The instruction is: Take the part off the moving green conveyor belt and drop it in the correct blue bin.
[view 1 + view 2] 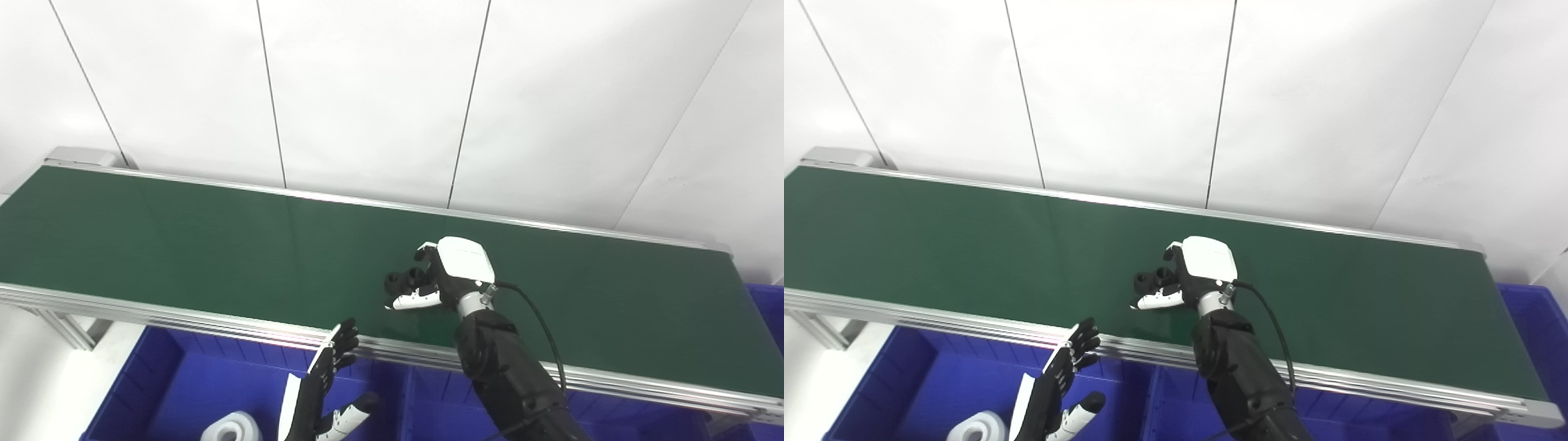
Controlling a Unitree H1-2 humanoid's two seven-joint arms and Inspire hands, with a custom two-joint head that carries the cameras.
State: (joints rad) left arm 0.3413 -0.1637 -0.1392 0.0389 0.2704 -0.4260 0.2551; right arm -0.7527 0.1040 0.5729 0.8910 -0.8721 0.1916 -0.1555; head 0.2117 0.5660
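A small black part [397, 282] lies on the green conveyor belt [184, 245], near the middle. My right hand [450, 272] rests on the belt right of the part. Its fingers curl over the part and the white thumb [416, 300] reaches along its near side, but the hand is not yet closed around it. The part is still down on the belt. My left hand [321, 386] hovers open, fingers spread, over the blue bin [184, 380] below the belt's near rail.
A white roll [229, 429] lies in the left blue bin. Another blue bin [429, 410] sits beside it, and one more [1534, 324] stands at the belt's right end. An aluminium rail [184, 321] edges the belt. A white panel wall stands behind.
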